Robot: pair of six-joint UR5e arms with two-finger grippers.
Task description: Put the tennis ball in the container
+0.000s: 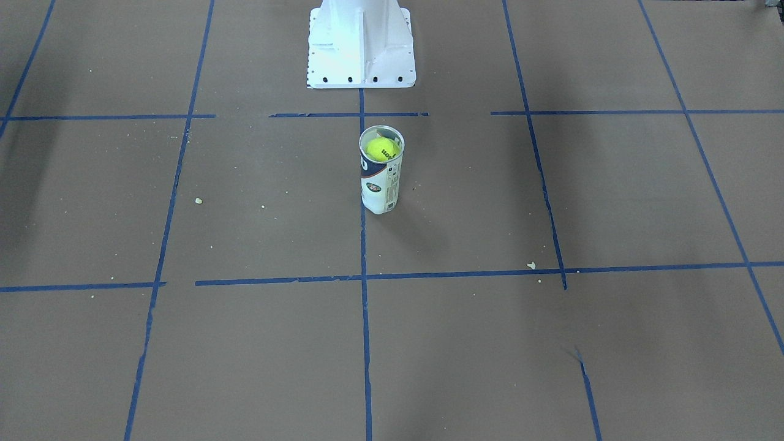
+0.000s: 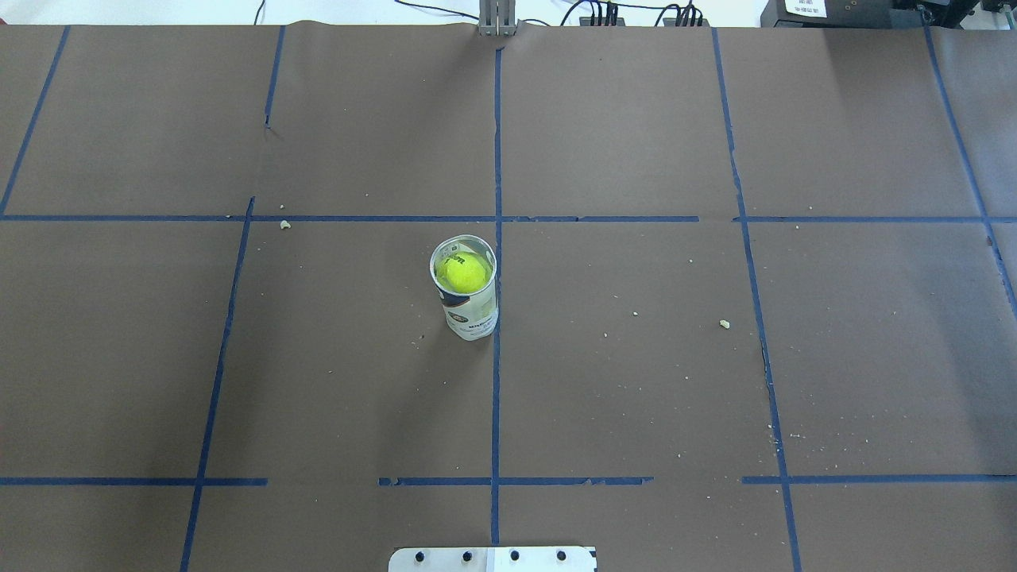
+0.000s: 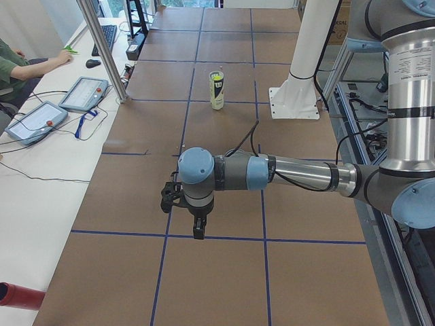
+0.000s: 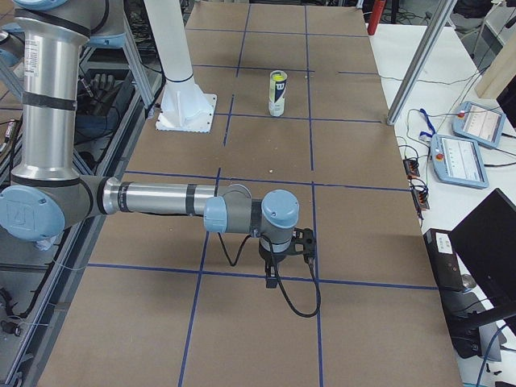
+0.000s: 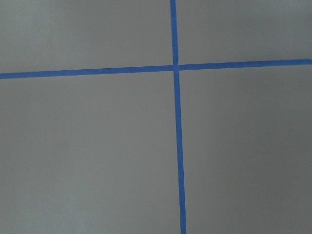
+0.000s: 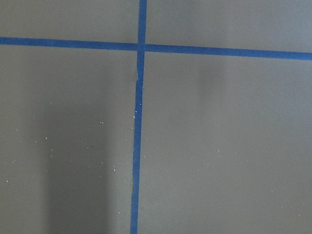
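Broadly, the desk (image 2: 636, 357) fills every view: brown paper marked off into squares by blue tape lines (image 2: 496, 397). Over the end on the robot's left, the left arm (image 3: 299, 173) reaches out level above the surface, and at the opposite end the right arm (image 4: 161, 197) does the same. Both are well apart from the middle of the desk. A white base (image 1: 361, 46) is bolted at the robot's edge on the centre line.

The left gripper (image 3: 198, 229) hangs pointing down under its wrist, above bare paper. It shows only from the side, so I cannot tell how far apart its fingers are; nothing is seen in it. The right gripper (image 4: 272, 278) hangs likewise, and its opening cannot be judged either. Both wrist cameras show only paper and crossing tape.

The container (image 2: 470, 306) stands upright near the desk's centre, in front of the base, just on the robot's left of the centre tape line with its foot touching that line. Its top is open. The tennis ball (image 2: 465, 272) sits inside it, high up near the rim, with black lettering showing. Pale crumbs (image 2: 724, 323) lie scattered on the paper.
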